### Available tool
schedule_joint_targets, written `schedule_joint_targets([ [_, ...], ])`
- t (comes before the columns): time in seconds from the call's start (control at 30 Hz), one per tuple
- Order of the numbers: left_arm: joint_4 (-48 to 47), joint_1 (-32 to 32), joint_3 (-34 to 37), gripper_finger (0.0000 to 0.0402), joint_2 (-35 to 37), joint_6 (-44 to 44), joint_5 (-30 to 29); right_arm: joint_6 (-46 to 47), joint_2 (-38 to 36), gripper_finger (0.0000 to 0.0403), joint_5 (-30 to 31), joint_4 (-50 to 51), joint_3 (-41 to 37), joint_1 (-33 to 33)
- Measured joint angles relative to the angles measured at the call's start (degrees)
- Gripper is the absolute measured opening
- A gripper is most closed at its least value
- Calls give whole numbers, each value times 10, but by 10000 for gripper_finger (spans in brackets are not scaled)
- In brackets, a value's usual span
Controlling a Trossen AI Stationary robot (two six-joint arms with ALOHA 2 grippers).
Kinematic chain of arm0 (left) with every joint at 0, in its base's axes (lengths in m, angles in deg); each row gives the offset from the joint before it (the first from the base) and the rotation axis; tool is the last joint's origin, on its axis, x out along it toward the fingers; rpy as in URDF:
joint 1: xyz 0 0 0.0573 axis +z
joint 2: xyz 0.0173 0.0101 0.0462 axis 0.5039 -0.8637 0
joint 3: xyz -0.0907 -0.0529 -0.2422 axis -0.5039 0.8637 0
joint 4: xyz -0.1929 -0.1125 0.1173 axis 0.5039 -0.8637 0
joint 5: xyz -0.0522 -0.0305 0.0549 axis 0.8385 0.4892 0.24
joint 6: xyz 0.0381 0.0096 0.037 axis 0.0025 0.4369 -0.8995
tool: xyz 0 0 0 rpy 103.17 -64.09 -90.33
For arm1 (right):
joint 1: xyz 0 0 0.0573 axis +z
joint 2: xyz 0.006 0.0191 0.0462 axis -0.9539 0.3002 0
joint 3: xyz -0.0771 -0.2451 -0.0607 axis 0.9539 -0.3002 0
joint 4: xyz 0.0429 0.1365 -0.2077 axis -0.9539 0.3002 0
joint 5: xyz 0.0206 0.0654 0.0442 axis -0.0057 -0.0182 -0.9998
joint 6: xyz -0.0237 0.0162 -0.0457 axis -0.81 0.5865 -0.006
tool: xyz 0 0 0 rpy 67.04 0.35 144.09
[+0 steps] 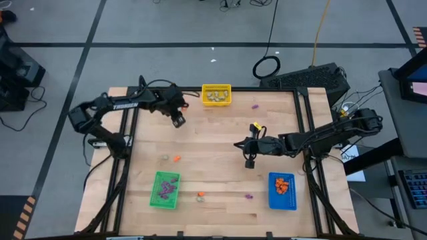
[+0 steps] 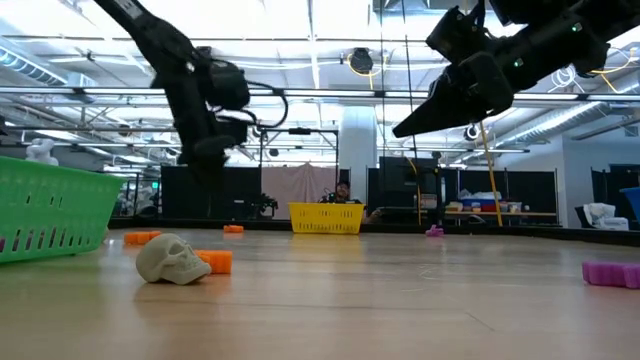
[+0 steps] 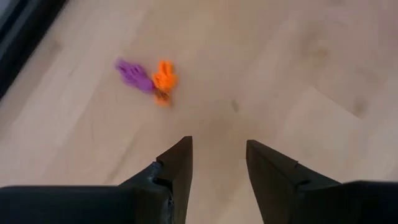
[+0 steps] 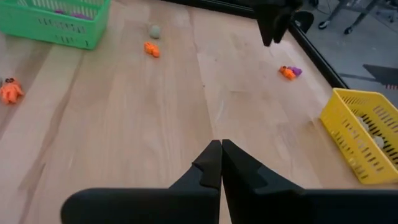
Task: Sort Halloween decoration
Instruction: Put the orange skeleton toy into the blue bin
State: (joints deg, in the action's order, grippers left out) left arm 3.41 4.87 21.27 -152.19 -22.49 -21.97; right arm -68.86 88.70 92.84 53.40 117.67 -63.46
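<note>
Both grippers raised over the wooden table (image 1: pixel 213 167), nothing grasped.

Left gripper (image 1: pixel 177 121) hung at upper left of the high frame, beside the yellow bin (image 1: pixel 216 95), fingers (image 3: pixel 177 165) parted with bare wood between them; just ahead in the wrist view lay a purple trinket (image 3: pixel 132 74) touching an orange trinket (image 3: pixel 164 77). Right gripper (image 1: pixel 249 162) hovered right of centre, fingertips pressed together and empty. Halloween decoration scattered: pale skull (image 2: pixel 168 258) against an orange piece (image 2: pixel 218 261) at lower left of the low frame, purple piece (image 2: pixel 610 273) at lower right. Seen in the high frame: purple pieces in the green bin (image 1: pixel 165 190) at lower left, orange pieces in the blue bin (image 1: pixel 282 191) at lower right, pale ones in the yellow bin.
</note>
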Motion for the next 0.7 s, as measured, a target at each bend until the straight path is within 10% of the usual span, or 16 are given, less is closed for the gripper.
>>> schedule_joint_targets([
  [0.37, 125, 54, -17, 211, -104, -13, 3, -11, 0, 0, -1, 0, 0, -32],
  [0.7, 127, 77, -17, 179, -131, -12, 6, -9, 0, 0, -4, 0, 0, -35],
])
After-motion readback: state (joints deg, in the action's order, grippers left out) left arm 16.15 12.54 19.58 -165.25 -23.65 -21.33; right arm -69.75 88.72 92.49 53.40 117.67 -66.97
